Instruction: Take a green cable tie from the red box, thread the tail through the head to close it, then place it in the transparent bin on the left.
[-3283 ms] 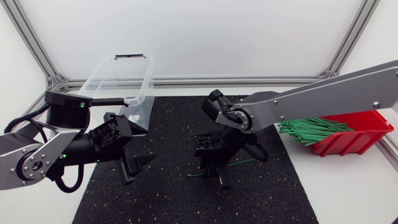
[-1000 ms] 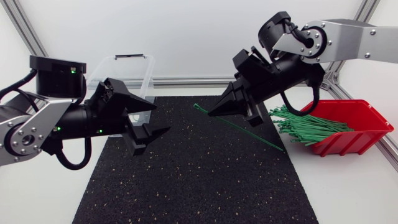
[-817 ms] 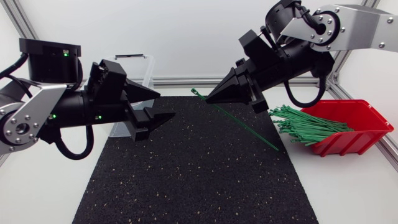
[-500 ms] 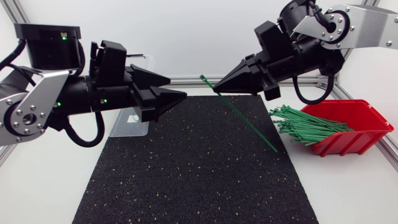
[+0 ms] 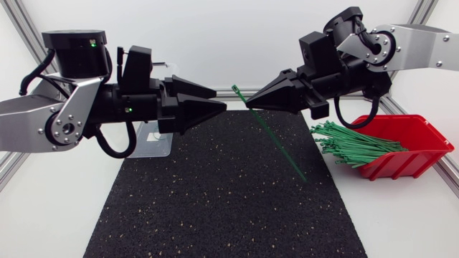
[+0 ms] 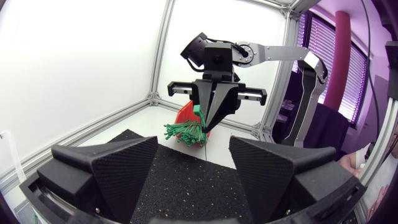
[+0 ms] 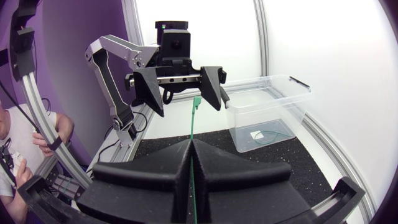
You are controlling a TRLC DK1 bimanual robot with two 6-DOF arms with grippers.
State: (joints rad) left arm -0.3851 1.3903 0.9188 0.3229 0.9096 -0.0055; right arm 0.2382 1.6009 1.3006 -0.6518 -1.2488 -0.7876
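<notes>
1. Both our arms have lifted nose to nose above the mat's (image 5: 215, 215) far edge. Our left gripper (image 5: 219, 100) nears the head of the green cable tie (image 5: 276, 140), so a handover looks close.
2. Our right gripper (image 5: 249, 104) clamps the tie near its head; the left jaws stand apart, empty.
3. It slants: head up toward the left gripper, tail down toward the mat's right edge.

Cable tie (image 5: 283, 150), pinched between the jaws of the right gripper (image 5: 252, 102): green plastic, smooth, faint sheen.
Right gripper and left gripper (image 5: 219, 99): matt black fingers, flat faceted faces.
Arm link (image 5: 423, 39): brushed silver metal.
Mat (image 5: 215, 208) beneath the jaws: black, rough, grainy, pale flecks.
Red box (image 5: 412, 159): glossy plastic.
Transparent bin (image 7: 273, 102): clear, glossy plastic.
Table (image 5: 401, 222): white, smooth, matt.
</notes>
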